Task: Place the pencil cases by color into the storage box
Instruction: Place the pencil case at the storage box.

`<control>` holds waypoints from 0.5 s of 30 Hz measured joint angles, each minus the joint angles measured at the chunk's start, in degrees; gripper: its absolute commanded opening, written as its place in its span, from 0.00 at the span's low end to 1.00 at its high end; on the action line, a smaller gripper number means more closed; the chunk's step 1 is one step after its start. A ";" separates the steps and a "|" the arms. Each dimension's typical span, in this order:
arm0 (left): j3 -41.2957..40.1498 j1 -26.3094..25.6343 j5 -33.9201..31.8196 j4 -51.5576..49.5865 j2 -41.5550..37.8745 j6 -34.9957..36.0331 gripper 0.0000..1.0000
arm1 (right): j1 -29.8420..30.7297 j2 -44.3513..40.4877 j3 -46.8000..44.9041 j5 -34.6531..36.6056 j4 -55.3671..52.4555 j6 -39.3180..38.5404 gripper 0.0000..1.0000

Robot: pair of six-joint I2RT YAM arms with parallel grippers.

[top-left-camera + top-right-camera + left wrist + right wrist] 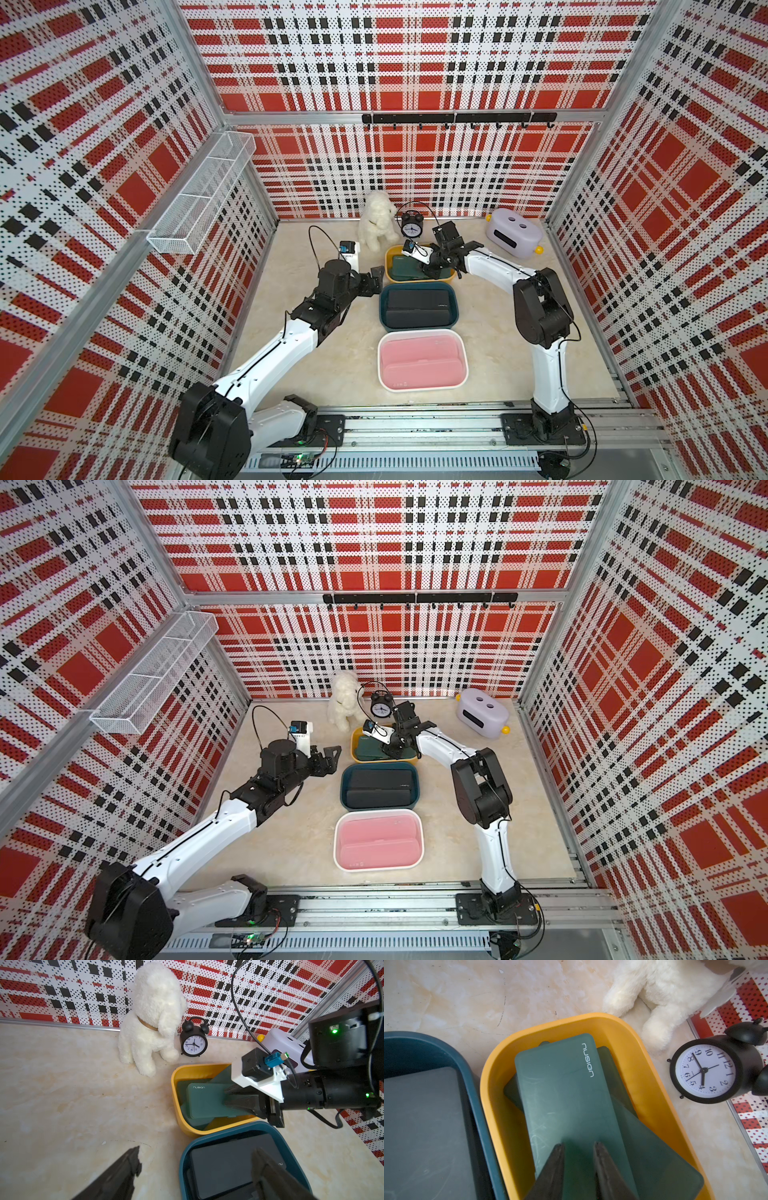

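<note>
The left hand hangs wide open and empty beside the yellow tub. Inside the tub, dark green pencil cases lie stacked askew, the top case lettered "nusign". Black cases fill the blue tub, pink cases the white tub. The right hand, fingers partly open and gripping nothing, sits over the top case.

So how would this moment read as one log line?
right gripper: partly open, over top green case | case in: yellow tub | left gripper: open, empty
</note>
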 measured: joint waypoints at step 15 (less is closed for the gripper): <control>0.39 0.07 0.42 0.31 0.61 0.04 0.88 | 0.59 -1.95 -4.33 -0.74 0.63 0.96 0.28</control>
